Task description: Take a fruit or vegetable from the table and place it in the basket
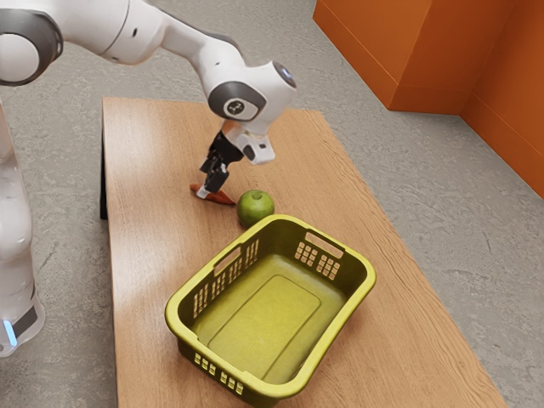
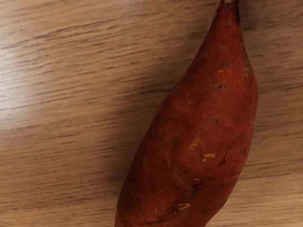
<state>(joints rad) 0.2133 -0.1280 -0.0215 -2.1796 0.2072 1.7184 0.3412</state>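
Exterior view: white Franka arm (image 1: 136, 30) in from the upper left, bent downward at the wrist, black gripper (image 1: 210, 187) tilted and low over the table (image 1: 144, 263). Directly at it, a red-brown sweet potato (image 1: 223, 199), outside the basket, down at the tabletop; one tapered end points toward a green apple (image 1: 256, 209). Gripper overlaps the sweet potato in this view and covers part of its skin. How far open the gripper is, I cannot tell; nor whether it has hold of the sweet potato or is merely at it.

Apple rests on the wood, dimple uppermost, between the sweet potato and the olive-green basket (image 1: 173, 314), just beside the basket's rim. Whether apple and rim touch: unclear from this angle. Basket is roughly rectangular with rounded corners, upright on the table, slotted grids in its walls, handle openings near the rim. Tabletop is pale wood with fine grain. Beyond it, speckled grey floor (image 1: 442, 187) and orange cabinetry (image 1: 374, 51).

Wrist view: the sweet potato close up, long and plump through the middle, narrowing to a thin tip. Skin deep red, with dark blemishes and a few small yellowish scrapes. Soft shadow on the wood alongside it.
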